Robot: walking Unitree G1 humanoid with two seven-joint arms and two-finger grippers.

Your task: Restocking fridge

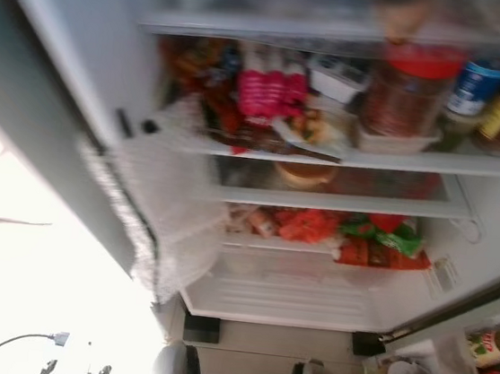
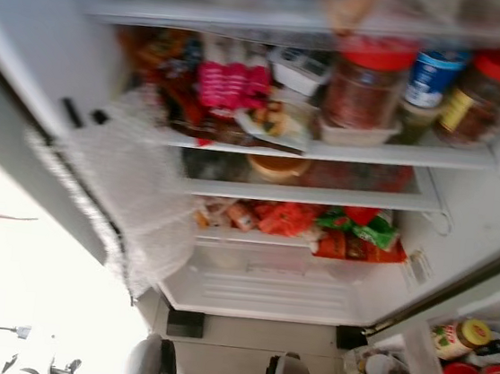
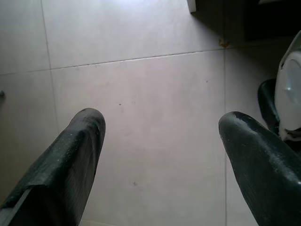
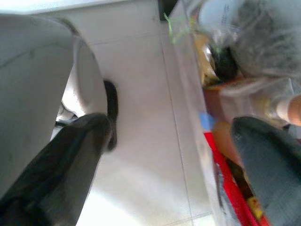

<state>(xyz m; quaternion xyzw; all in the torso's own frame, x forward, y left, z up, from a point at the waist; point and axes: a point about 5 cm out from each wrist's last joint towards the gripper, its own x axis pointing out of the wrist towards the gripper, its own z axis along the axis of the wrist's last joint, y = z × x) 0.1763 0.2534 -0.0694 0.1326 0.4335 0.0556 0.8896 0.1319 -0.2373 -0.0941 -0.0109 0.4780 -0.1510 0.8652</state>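
The fridge stands open before me, its middle shelf (image 1: 469, 165) crowded with a red-lidded jar (image 1: 410, 92), a blue-labelled tub (image 1: 477, 85), another brown jar (image 2: 487, 88) and pink packets (image 1: 266, 89). Red and green packets (image 1: 361, 240) lie on a lower shelf above the white drawer (image 1: 283, 290). A clear bin (image 2: 417, 369) of groceries, with a yellow-capped bottle (image 2: 457, 337), sits on the open fridge door at my right. My left gripper (image 3: 160, 155) hangs open over bare floor tiles. My right gripper (image 4: 174, 155) hangs open beside the bin's clear wall (image 4: 188, 94), holding nothing.
The fridge door (image 1: 51, 110) swings out on the right, with a sheet of bubble wrap (image 1: 162, 204) hanging at the fridge's left edge. Bright light washes out the floor at lower left. My two arms (image 1: 177, 370) hang low in front of the fridge base.
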